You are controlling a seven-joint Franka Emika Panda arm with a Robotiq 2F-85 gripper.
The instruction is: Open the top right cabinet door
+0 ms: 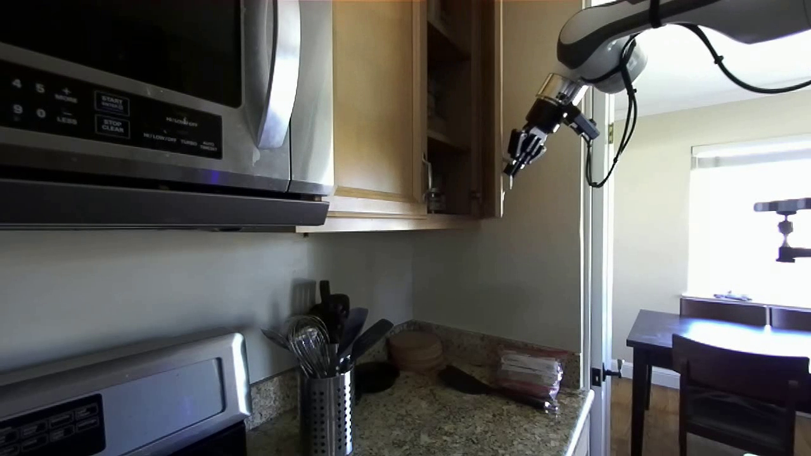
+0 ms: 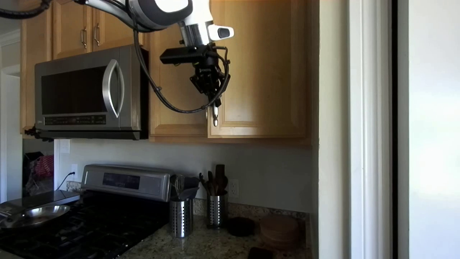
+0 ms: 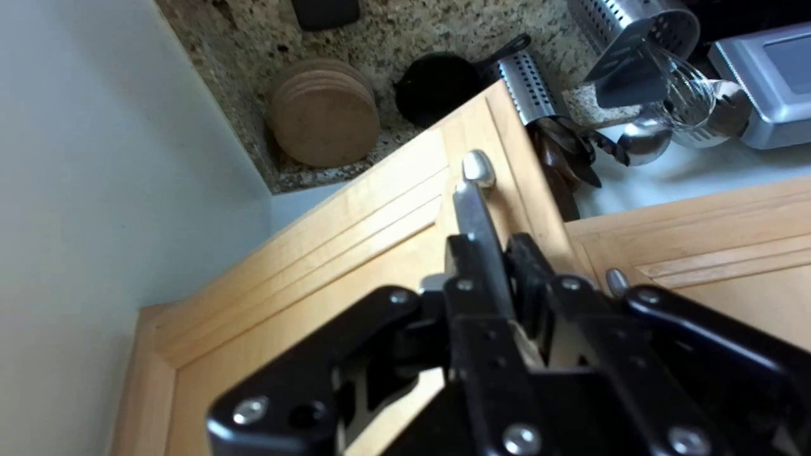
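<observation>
The top right cabinet door (image 2: 266, 72) is a light maple panel with a slim metal bar handle (image 2: 215, 120) near its left edge. In an exterior view the door (image 1: 498, 126) stands swung out, and dark shelves show behind it. In the wrist view the door (image 3: 285, 335) angles away from the neighbouring door. My gripper (image 3: 493, 250) has its fingers close together around the handle (image 3: 472, 209), whose lower end sticks out past the fingertips. The gripper also shows at the door's edge in both exterior views (image 1: 510, 168) (image 2: 216, 100).
The matching left door (image 1: 377, 95) is shut beside the opening; its handle (image 3: 616, 282) is near my right finger. A steel microwave (image 2: 82, 93) hangs further left. A wall (image 3: 82, 158) stands beside the hinge side. Utensil holders (image 2: 181, 217) and wooden boards (image 2: 279, 230) stand on the counter below.
</observation>
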